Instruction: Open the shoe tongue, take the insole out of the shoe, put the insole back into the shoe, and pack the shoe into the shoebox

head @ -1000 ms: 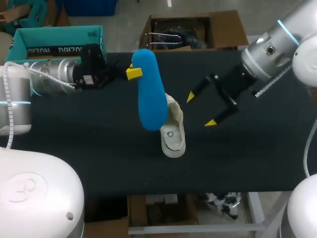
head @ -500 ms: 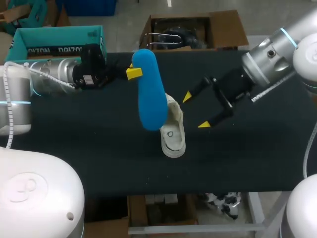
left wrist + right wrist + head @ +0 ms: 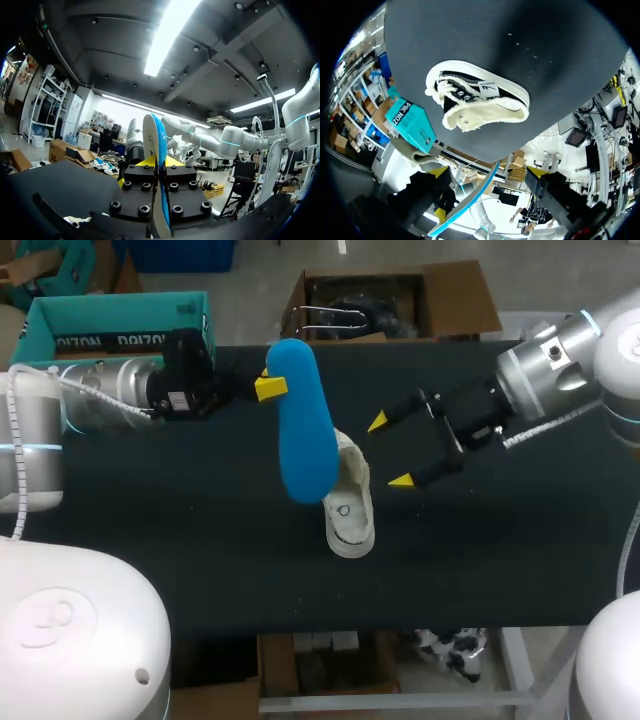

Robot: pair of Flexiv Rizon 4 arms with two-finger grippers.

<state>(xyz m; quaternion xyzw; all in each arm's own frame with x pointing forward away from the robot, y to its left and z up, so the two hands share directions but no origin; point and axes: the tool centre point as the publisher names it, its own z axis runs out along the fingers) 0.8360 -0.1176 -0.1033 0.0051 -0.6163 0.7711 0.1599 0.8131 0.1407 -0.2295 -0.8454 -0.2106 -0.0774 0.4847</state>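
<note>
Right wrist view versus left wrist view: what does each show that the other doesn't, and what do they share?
Only the right wrist view: the teal cardboard shoebox beyond the black table. Only the left wrist view: the left gripper seen close, both fingers pressing the blue foam insole from two sides. Shared: that insole, edge-on in both, the table, and the black-and-cream fleece-lined lace-up shoe and open right gripper, both only partly seen in the left wrist view.

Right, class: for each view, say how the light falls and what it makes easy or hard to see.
Head view: even light; shadows barely show on the black table, so the blue insole and cream shoe stand out. Left wrist view: insole edge-on, backlit by ceiling glare. Right wrist view: shoe brightly lit, right gripper in shade.
</note>
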